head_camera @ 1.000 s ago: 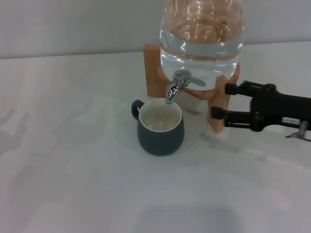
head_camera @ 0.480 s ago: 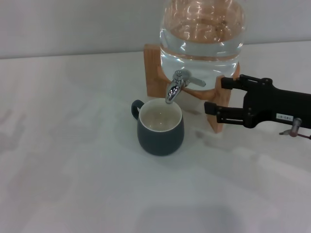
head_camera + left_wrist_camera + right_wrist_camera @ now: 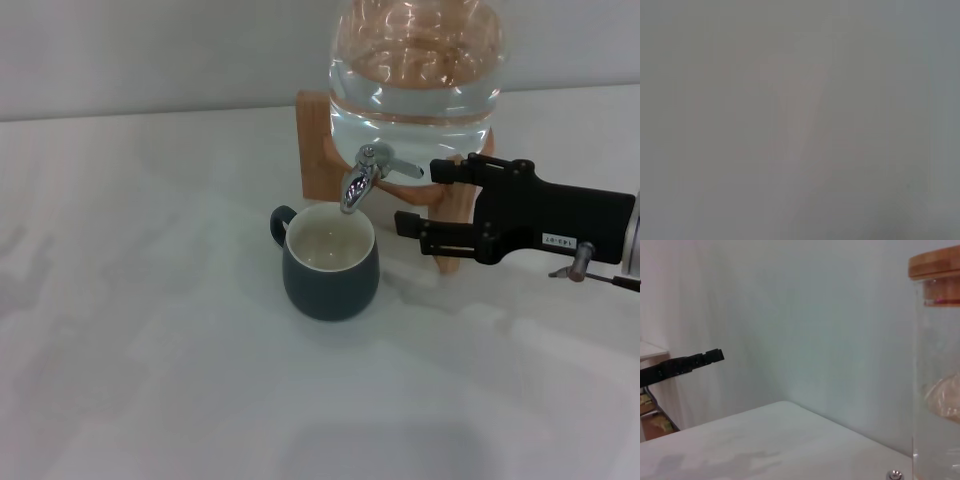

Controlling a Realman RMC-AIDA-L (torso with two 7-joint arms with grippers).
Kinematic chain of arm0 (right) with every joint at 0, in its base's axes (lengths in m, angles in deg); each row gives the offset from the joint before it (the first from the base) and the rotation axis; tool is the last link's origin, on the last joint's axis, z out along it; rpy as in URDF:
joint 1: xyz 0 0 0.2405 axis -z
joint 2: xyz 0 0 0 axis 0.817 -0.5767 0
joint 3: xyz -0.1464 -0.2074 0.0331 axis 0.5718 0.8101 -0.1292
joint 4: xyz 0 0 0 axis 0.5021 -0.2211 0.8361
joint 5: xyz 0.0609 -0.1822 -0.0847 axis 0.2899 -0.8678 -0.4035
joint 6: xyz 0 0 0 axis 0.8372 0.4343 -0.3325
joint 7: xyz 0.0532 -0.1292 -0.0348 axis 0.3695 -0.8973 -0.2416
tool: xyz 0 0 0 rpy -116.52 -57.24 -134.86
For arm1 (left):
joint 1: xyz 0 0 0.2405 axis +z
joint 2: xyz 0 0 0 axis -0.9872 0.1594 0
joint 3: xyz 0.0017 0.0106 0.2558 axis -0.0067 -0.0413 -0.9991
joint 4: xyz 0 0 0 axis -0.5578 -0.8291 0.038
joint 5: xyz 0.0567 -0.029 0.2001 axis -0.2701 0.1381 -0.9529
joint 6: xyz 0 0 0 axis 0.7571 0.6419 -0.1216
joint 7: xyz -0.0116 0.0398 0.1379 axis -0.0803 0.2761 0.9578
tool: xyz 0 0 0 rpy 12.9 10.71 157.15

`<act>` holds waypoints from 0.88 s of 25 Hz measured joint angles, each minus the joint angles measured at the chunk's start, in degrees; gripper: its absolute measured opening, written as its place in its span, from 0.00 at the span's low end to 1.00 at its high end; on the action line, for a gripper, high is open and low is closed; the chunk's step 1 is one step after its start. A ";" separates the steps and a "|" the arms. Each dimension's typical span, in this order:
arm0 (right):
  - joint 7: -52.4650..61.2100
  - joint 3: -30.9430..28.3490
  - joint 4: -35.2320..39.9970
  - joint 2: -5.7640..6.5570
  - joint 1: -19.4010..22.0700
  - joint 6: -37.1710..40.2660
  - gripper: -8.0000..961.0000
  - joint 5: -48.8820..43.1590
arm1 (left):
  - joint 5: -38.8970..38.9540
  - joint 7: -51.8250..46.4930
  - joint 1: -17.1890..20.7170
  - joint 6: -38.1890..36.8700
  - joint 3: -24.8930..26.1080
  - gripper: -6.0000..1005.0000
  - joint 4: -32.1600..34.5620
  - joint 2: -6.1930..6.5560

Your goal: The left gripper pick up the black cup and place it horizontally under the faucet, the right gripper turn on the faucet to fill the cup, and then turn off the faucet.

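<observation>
Black cup upright on white table, handle toward back left, cream inside showing, sitting right below spout of faucet. Faucet pokes out of glass water jar on wooden stand, flat lever pointing right. Right gripper hovering just right of lever, fingers spread apart, nothing between them, not touching faucet yet. Left gripper nowhere in head view, and left wrist view is plain grey, so no clue on it.

upright black cup under chrome faucet, lever sideways
</observation>
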 joint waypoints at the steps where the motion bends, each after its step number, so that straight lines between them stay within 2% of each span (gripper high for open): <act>1: 0.00 0.21 0.05 0.00 -0.01 0.38 0.87 0.00 | 0.00 0.00 0.00 0.00 0.00 0.41 -0.01 -0.01; 12: 0.07 3.08 0.25 0.00 -0.93 3.50 0.87 -0.12 | 0.00 0.00 0.00 0.00 0.00 0.41 -0.17 -0.01; 22: -0.24 3.46 1.45 0.09 -1.10 -1.31 0.87 -0.21 | 0.00 0.00 -0.12 -0.62 0.00 0.41 -0.03 0.08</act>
